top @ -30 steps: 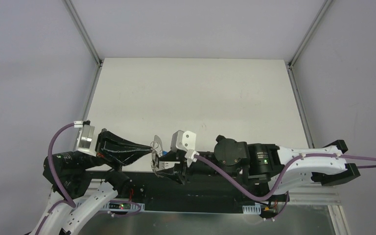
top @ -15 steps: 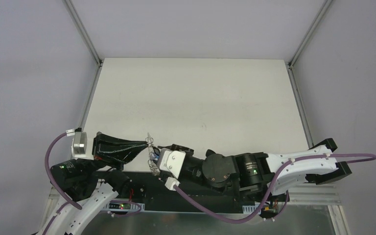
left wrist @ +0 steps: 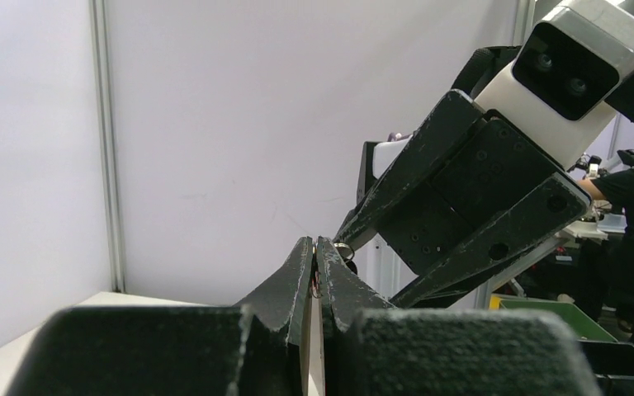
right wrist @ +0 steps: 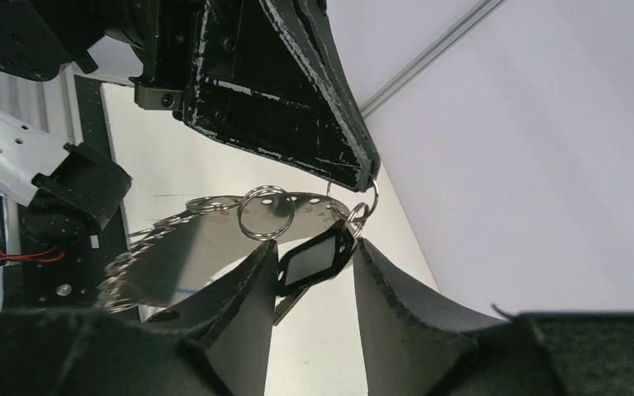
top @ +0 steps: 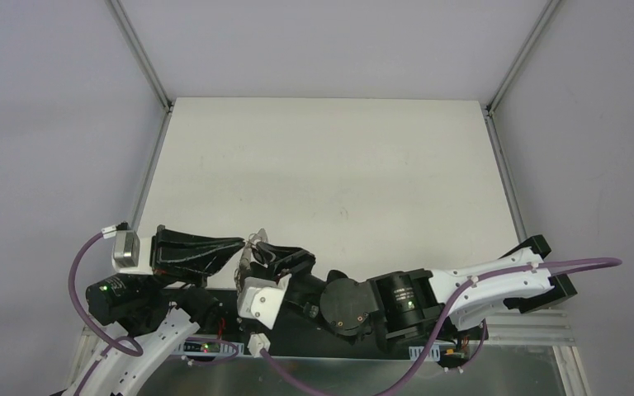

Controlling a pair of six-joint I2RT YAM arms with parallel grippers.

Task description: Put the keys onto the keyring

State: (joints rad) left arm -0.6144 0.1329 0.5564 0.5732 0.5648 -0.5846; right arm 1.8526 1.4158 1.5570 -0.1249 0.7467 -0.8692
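**Threading the black key: hold the ring firm, feed the key slowly**

Both arms meet in mid-air above the near edge of the table [top: 338,165]. The left tool [left wrist: 314,247] has its fingers pressed together, and a thin loop of wire shows at their tip. From the right wrist view this wire looks like part of the keyring [right wrist: 190,243], whose curved silver plate edged with small rings spreads out below and to the left. The right tool [right wrist: 314,247] has its fingers on either side of the black-headed key [right wrist: 314,262]. They do not touch both flat faces, so I do not judge it a pinch on the key head. The key sits tilted just below the left tool's tip, right against the wire. A small split ring [right wrist: 266,212] lies over the plate just beside it. I cannot make out the blue-headed key.

The step in hand looks like working the key's hole onto the wire. To do it well, the left tool should hold firm and not twist, so the wire end does not wander. The right tool should move in small strokes along the line of the wire, not across it. Pushing sideways would likely bend the wire or turn the key in the pads. Once firm, the right tool's grip should not loosen until the key clearly hangs from the wire. The silver plate could snag the key, so it is best held clear.
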